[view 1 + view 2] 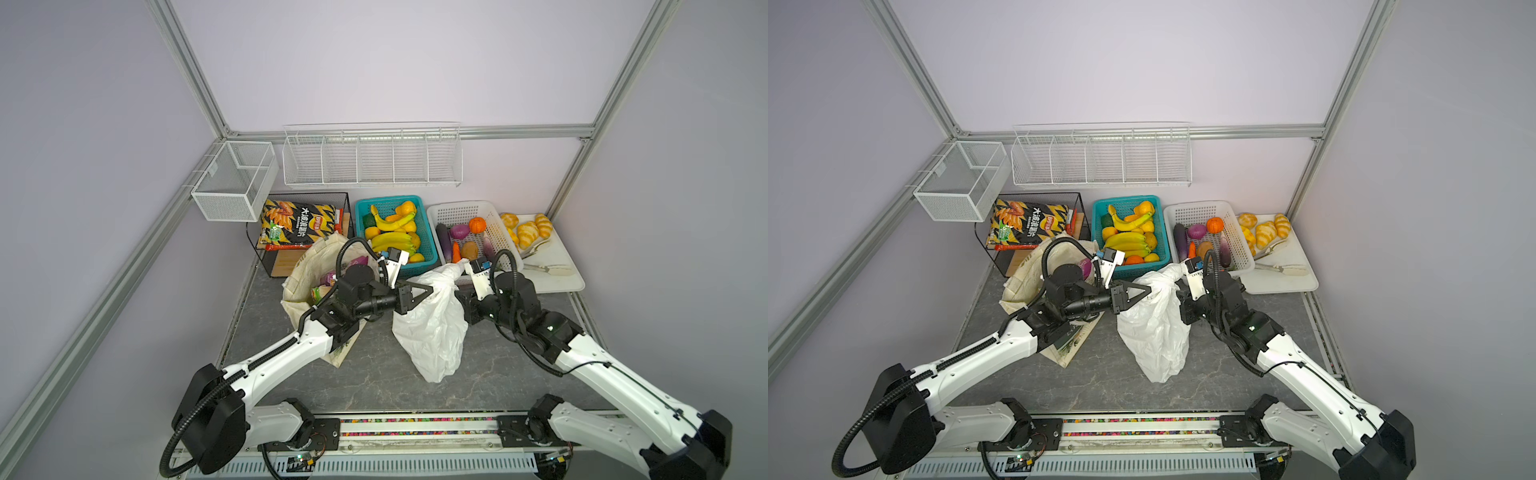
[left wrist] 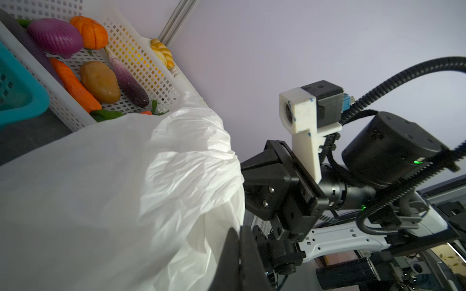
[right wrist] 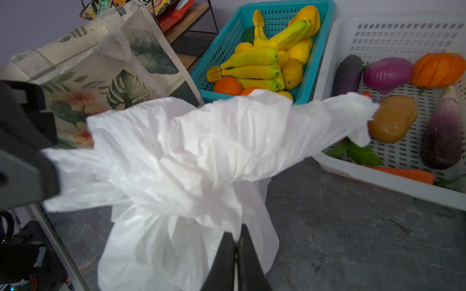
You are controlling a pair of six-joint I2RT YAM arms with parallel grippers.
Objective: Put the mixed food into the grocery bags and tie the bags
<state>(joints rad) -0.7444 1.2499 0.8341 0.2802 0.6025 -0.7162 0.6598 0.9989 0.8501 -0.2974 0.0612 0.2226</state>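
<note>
Closest to the lens runs the rail (image 1: 415, 428) carrying both arms along the near edge of the bench (image 1: 374, 382). Both sets of jaws are pinched fully together on the white plastic bag (image 1: 432, 332), which stands mid-bench. The right gripper has the gathered neck, and the left gripper has a fold on the opposite side.

If you pull the arms apart too hard, the thin film could tear or slip out. The bag's loose twisted ear reaches toward the white basket (image 1: 461, 204) at the far edge and might snag its rim. Your left arm overhangs the canvas tote (image 1: 299, 270), slumped toward the far-left corner with a purple packet (image 1: 359, 261) inside, and could drag it.

Count: two bags, two baskets (white and a teal basket (image 1: 429, 239)), one tray (image 1: 557, 282) and one black wire rack (image 1: 307, 194).
</note>
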